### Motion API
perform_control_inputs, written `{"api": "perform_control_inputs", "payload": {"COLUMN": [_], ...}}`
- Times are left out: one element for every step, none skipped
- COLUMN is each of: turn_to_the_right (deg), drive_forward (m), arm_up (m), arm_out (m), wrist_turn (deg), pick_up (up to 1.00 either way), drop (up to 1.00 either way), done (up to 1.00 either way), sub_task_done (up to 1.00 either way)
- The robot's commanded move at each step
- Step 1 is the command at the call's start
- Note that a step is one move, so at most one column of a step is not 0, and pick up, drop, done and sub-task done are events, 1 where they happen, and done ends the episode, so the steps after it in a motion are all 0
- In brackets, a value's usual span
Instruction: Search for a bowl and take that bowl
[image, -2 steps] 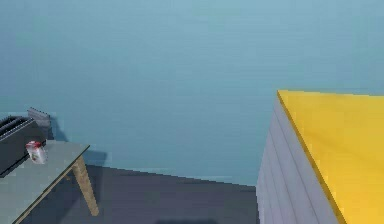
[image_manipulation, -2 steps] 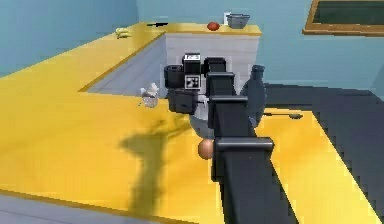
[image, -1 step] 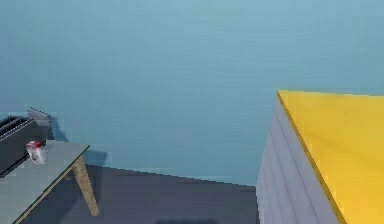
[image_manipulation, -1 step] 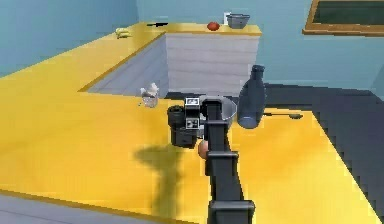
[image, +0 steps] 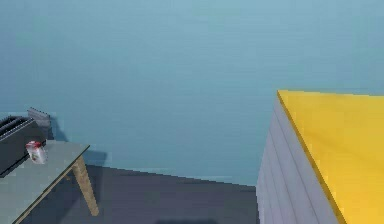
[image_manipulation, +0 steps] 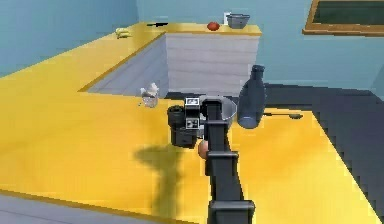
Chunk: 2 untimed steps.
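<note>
Seemingly empty grey bowl beside the fingers; their hold on anything unclear.

A tall dark grey vase stands on the yellow surface, a small white object at its nine o'clock, a round red fruit at eleven. At the forward view's eight o'clock, a red-and-white mug tops a grey wooden-legged surface.
</note>
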Motion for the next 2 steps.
{"api": "perform_control_inputs", "payload": {"turn_to_the_right": [0.0, 0.0], "drive_forward": [0.00, 0.00], "arm_up": [0.10, 0.00], "arm_out": [0.00, 0.00], "wrist_turn": [0.0, 0.0], "pick_up": [0.00, 0.00], "drop": [0.00, 0.00], "done": [0.00, 1.00], "sub_task_done": [0.00, 0.00]}}
